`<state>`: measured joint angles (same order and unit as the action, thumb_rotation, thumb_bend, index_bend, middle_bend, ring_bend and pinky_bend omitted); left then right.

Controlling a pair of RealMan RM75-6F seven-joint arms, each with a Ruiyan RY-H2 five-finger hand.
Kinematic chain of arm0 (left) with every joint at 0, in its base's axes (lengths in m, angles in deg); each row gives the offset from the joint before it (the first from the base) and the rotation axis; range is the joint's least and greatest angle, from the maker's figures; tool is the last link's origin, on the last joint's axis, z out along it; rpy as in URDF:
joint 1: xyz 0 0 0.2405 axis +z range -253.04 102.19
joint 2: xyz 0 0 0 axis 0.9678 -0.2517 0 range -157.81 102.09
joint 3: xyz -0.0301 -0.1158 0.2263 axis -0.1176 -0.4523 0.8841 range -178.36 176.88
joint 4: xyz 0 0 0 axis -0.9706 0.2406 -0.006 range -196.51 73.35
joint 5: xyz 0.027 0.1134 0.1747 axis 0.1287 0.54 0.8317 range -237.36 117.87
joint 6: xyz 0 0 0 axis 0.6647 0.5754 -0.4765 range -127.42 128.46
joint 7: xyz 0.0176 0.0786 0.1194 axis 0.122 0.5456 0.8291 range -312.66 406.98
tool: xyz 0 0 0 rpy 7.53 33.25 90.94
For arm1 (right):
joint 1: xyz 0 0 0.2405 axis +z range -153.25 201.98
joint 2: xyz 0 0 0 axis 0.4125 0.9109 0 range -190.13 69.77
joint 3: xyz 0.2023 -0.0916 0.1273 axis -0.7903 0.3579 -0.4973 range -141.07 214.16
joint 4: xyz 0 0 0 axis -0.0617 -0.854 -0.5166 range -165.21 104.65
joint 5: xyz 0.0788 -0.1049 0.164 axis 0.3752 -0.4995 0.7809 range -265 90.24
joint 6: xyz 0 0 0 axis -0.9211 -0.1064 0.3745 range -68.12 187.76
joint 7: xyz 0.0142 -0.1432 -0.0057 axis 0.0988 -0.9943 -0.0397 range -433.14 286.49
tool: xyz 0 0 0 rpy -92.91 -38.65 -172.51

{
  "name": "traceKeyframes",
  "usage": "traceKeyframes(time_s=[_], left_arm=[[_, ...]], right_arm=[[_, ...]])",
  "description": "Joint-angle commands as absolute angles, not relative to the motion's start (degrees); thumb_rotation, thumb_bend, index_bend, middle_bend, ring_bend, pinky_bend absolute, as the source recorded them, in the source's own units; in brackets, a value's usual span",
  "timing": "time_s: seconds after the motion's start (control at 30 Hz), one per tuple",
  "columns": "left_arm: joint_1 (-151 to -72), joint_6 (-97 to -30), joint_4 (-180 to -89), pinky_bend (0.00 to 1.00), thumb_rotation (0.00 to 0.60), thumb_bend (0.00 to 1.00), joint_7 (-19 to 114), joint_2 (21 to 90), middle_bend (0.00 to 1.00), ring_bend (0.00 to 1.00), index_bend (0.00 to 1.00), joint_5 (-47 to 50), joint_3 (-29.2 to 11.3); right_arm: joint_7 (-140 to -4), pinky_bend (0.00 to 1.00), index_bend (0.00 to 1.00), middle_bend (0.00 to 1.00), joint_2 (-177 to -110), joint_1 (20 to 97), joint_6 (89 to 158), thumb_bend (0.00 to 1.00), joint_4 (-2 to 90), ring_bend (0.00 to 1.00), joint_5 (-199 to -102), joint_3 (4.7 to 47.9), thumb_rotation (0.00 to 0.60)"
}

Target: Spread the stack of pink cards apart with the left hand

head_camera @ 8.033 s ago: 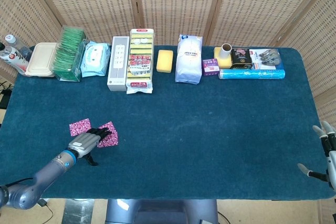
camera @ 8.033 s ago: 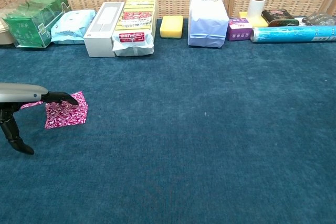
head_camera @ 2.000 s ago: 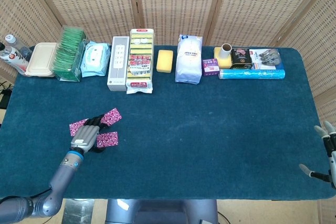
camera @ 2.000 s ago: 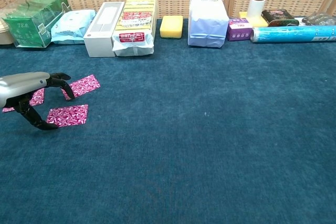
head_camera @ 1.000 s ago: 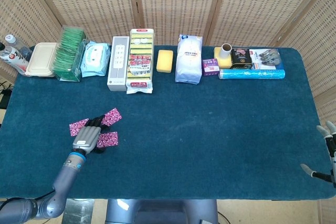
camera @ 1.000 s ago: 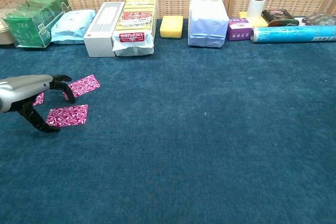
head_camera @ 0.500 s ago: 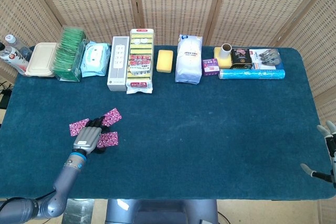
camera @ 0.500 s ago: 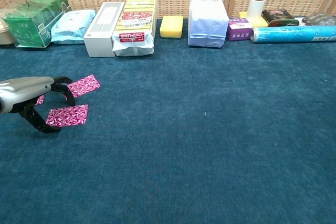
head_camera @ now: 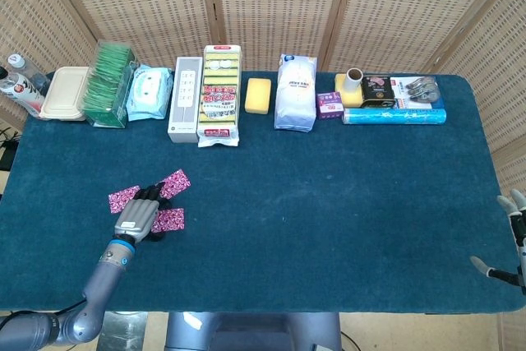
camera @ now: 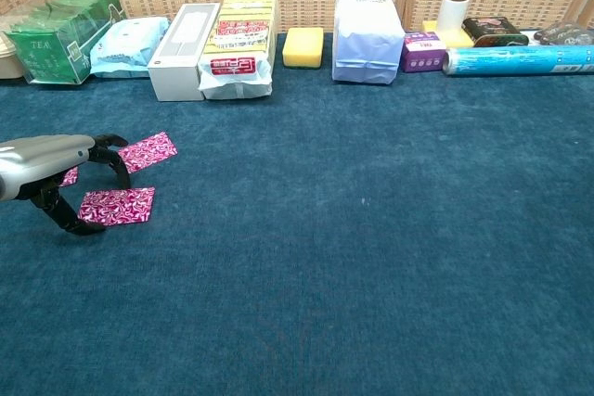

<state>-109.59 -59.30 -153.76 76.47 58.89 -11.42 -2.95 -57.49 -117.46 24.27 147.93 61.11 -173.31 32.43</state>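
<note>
Three pink patterned cards lie apart on the blue cloth at the near left: one far card (head_camera: 174, 182) (camera: 147, 151), one near card (head_camera: 168, 219) (camera: 117, 205), and a left card (head_camera: 124, 198) (camera: 68, 175) partly hidden by my hand. My left hand (head_camera: 139, 214) (camera: 58, 172) rests among them with fingers curled down and spread, its fingertips (camera: 121, 175) down at the gap between the far and near cards, holding nothing. My right hand (head_camera: 511, 236) shows only at the right table edge, fingers apart and empty.
A row of goods lines the table's back edge: green tea packs (head_camera: 111, 84), wipes (head_camera: 149, 92), a white box (head_camera: 185, 99), sponge pack (head_camera: 221, 94), yellow sponge (head_camera: 258, 94), white bag (head_camera: 295, 92), a blue roll (head_camera: 394, 116).
Earlier the cards lay as a stack and one loose card; they now lie spread into three. Over the last second my left hand drew back slightly and the near card shifted a little.
</note>
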Motion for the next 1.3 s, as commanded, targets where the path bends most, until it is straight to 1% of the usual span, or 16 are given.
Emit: traceKeyframes(time_s=[0.03,0.2,0.33,0.53,0.73,0.9,0.97,1.1,1.3], left_arm=[[-109.48,-59.37,-154.03,0.08,0.6,0.25,76.08,58.66,0.0,0.0,0.43,-11.14,-3.13],[-109.17,-59.72,-156.06,0.08,0.6,0.25,74.71,56.71,0.0,0.0,0.43,-9.78,-3.71],[-109.37,-59.86,-157.81,0.08,0.6,0.25,73.89,54.5,0.0,0.0,0.43,-9.79,-4.99],[-110.12,-59.09,-159.1,0.08,0.6,0.25,72.16,52.1,0.0,0.0,0.43,-12.45,-7.77],[-110.78,-58.55,-157.39,0.08,0.6,0.25,71.36,52.06,0.0,0.0,0.43,-15.7,-9.3],[-111.77,-59.52,-156.03,0.1,0.6,0.25,72.84,53.95,0.0,0.0,0.43,-22.19,-10.97],[-112.73,-60.27,-156.38,0.1,0.6,0.25,74.15,55.16,0.0,0.0,0.43,-27.32,-12.39],[-115.0,-62.79,-156.87,0.1,0.6,0.25,78.53,56.62,0.0,0.0,0.43,-33.62,-13.73],[-117.83,-63.21,-156.24,0.1,0.6,0.25,81.85,57.65,0.0,0.0,0.43,-40.52,-15.99]], right_arm=[[-57.45,0.0,0.06,0.0,-117.42,24.26,147.94,0.0,61.15,0.0,-173.3,32.44,0.6],[-57.43,0.0,0.06,0.0,-117.37,24.27,147.89,0.0,61.09,0.0,-173.4,32.5,0.6],[-57.49,0.0,0.06,0.0,-117.31,24.35,147.72,0.0,61.13,0.0,-173.39,32.5,0.6],[-57.67,0.0,0.06,0.0,-117.34,24.29,147.82,0.0,61.29,0.0,-173.47,32.57,0.6],[-57.42,0.0,0.06,0.0,-117.25,24.31,147.69,0.0,61.22,0.0,-173.36,32.55,0.6],[-57.21,0.0,0.06,0.0,-117.05,24.33,147.66,0.0,61.28,0.0,-173.62,32.66,0.6],[-57.24,0.0,0.06,0.0,-117.13,24.33,147.73,0.0,61.33,0.0,-173.86,32.77,0.6],[-56.49,0.0,0.06,0.0,-116.97,24.14,148.03,0.0,61.17,0.0,-173.77,32.7,0.6],[-55.86,0.0,0.06,0.0,-116.87,24.14,148.04,0.0,60.91,0.0,-174.02,32.8,0.6]])
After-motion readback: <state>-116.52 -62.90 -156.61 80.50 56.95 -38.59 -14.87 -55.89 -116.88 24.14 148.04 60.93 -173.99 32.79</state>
